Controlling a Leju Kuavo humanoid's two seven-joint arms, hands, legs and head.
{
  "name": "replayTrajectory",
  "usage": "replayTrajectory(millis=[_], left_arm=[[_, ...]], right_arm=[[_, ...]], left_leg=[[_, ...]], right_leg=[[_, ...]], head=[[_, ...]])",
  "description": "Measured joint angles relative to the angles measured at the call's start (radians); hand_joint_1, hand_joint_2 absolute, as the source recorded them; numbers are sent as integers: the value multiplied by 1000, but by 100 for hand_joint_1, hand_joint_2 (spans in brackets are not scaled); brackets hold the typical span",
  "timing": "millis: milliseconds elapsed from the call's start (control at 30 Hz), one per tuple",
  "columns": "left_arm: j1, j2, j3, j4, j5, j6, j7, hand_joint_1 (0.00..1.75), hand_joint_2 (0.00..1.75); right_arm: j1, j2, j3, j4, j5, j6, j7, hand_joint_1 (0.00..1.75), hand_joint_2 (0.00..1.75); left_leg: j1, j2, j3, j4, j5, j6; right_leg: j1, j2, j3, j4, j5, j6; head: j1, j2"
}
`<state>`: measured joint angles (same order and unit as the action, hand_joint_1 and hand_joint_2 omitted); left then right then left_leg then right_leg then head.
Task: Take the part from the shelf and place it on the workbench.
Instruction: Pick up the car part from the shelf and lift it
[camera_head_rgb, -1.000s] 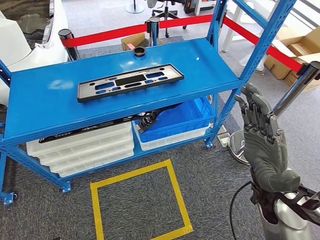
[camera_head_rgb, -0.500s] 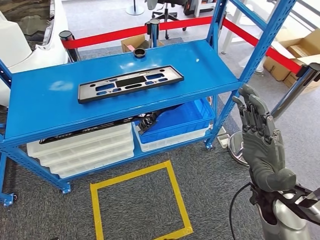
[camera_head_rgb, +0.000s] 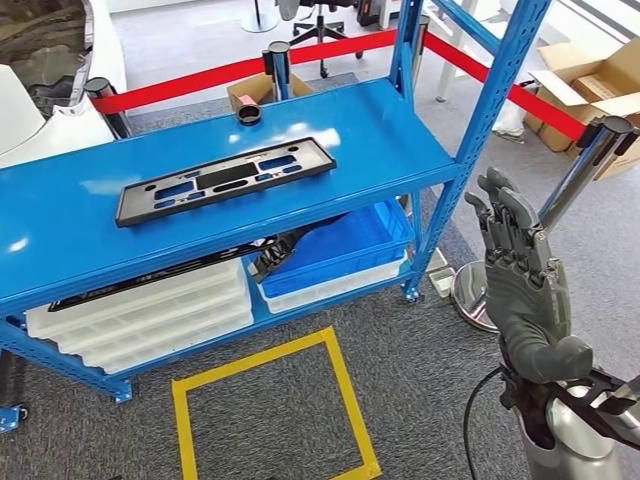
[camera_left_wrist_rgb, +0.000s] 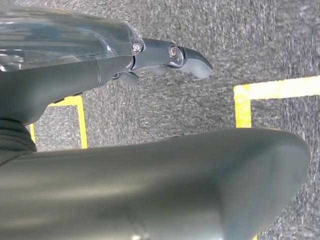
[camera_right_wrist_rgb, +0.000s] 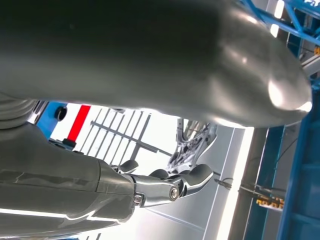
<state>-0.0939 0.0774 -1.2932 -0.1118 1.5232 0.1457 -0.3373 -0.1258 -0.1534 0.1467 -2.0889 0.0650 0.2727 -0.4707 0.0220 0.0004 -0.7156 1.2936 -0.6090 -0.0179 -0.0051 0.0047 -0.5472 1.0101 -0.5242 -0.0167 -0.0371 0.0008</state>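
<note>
1. Right hand (camera_head_rgb: 524, 278): raised upright, palm side towards the head camera, fingers extended and slightly apart, holding nothing. It stands beyond the right end of the shelf (camera_head_rgb: 392, 135), touching none of it.
2. Part (camera_head_rgb: 225, 180): long flat black plate with slotted cut-outs, lying flat on the blue top level of the shelf, well apart from the right hand, up and to its left in the head view.
3. Small black ring (camera_head_rgb: 248, 113): on the same top level, further from the right hand than the part, near the back edge.
4. Lower level: blue bin (camera_head_rgb: 355, 240) stacked on a white tray, the nearest container to the right hand; stacked white trays (camera_head_rgb: 143, 305) beyond it to the left.
5. Floor: yellow tape square (camera_head_rgb: 268, 400) on grey carpet, below and left of the right hand, in front of the shelf.
6. Left hand (camera_left_wrist_rgb: 113, 120): seen from its wrist camera over the carpet and yellow tape; the thumb and one finger are extended, nothing held in what shows. Cannot tell how the remaining fingers lie.
7. Behind the shelf: red barrier belt (camera_head_rgb: 189, 78) on posts; cardboard boxes (camera_head_rgb: 596, 75) past the right hand.
</note>
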Motion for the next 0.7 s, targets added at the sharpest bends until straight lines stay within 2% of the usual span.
replayTrajectory(millis=[67, 100, 133, 167, 200, 267, 300, 367, 433, 467, 500, 533, 600, 633, 667, 700], left_arm=[[1, 0, 0, 0, 0, 0, -1, 0, 0], [1, 1, 0, 0, 0, 0, -2, 0, 0], [0, 2, 0, 1, 0, 0, -3, 0, 0], [1, 3, 0, 1, 0, 0, -4, 0, 0], [2, 4, 0, 2, 0, 1, -4, 0, 0], [3, 4, 0, 2, 0, 1, -6, 0, 0], [2, 4, 0, 2, 0, 1, -7, 0, 0], [-1, 4, 0, 3, 0, 2, -9, 0, 0], [-1, 4, 0, 3, 0, 1, -10, 0, 0], [-1, 4, 0, 3, 0, 1, -10, 0, 0], [0, 4, 0, 3, 0, 1, -10, 0, 0], [1, 4, 0, 3, 0, 0, -10, 0, 0], [0, 4, 0, 3, 0, 0, -11, 0, 0], [-1, 3, 0, 3, 0, -1, -11, 0, 0], [-2, 3, 0, 3, 0, -2, -11, 0, 0], [-2, 3, 0, 3, 0, -2, -11, 0, 0]], right_arm=[[1, 0, 0, 0, 1, -2, 0, 0, 0], [1, 0, 0, 0, 2, -4, 0, 0, 0], [2, 0, 0, 0, 2, -6, 0, 0, 0], [3, -1, 0, 0, 3, -8, 1, 0, 0], [5, -1, 1, 0, 2, -10, 2, 0, 0], [7, -2, 2, -1, 0, -14, 5, 0, 0], [7, -3, 2, -3, -1, -18, 5, 0, 0], [6, -4, 2, -5, 6, -29, 0, 0, 0], [9, -4, 2, -7, 21, -39, -7, 0, 0], [12, -4, 2, -8, 27, -42, -9, 0, 0], [13, -4, 2, -9, 32, -44, -11, 0, 0], [14, -4, 2, -10, 34, -45, -12, 0, 0], [15, -4, 2, -12, 36, -45, -12, 0, 0], [16, -4, 1, -12, 36, -45, -12, 0, 0], [17, -6, 1, -13, 35, -45, -13, 0, 0], [18, -7, 1, -14, 34, -45, -12, 0, 0]], left_leg=[[-6, 0, 26, -108, 89, 13], [-10, -1, 43, -165, 123, 19], [-15, -1, 56, -210, 142, 25], [-19, -1, 62, -233, 148, 30], [-22, -1, 63, -238, 141, 34], [-20, -1, 77, -250, 143, 42], [-17, -1, 87, -257, 141, 46], [-11, -2, 106, -267, 135, 53], [-10, -2, 118, -269, 123, 55], [-10, -2, 125, -269, 116, 55], [-10, -2, 135, -269, 109, 54], [-10, -2, 146, -269, 101, 53], [-10, -3, 169, -270, 85, 48], [-9, -3, 176, -271, 79, 44], [-9, -3, 180, -274, 73, 38], [-9, -3, 184, -275, 72, 31]], right_leg=[[3, 3, 23, 0, -17, 1], [4, 4, 34, 0, -26, 4], [5, 5, 39, 0, -34, 8], [4, 6, 42, 0, -41, 14], [4, 7, 45, 0, -44, 21], [4, 7, 51, 5, -47, 31], [4, 6, 45, 26, -49, 35], [1, 4, -4, 116, -72, 46], [-3, 2, -85, 230, -115, 55], [-4, 1, -116, 260, -124, 58], [-5, 1, -131, 257, -114, 60], [-6, 0, -128, 219, -80, 60], [-3, -1, -95, 97, 13, 54], [0, -2, -82, 50, 37, 47], [4, -2, -75, 23, 50, 40], [7, -3, -74, 16, 45, 32]], head=[[0, 0], [0, 0], [-1, 0], [-1, 0], [-1, 0], [-2, 0], [-1, 0], [0, 0], [0, 0], [0, 0], [0, 0], [0, 0], [-1, 0], [-1, 0], [-1, 0], [-1, 0]])
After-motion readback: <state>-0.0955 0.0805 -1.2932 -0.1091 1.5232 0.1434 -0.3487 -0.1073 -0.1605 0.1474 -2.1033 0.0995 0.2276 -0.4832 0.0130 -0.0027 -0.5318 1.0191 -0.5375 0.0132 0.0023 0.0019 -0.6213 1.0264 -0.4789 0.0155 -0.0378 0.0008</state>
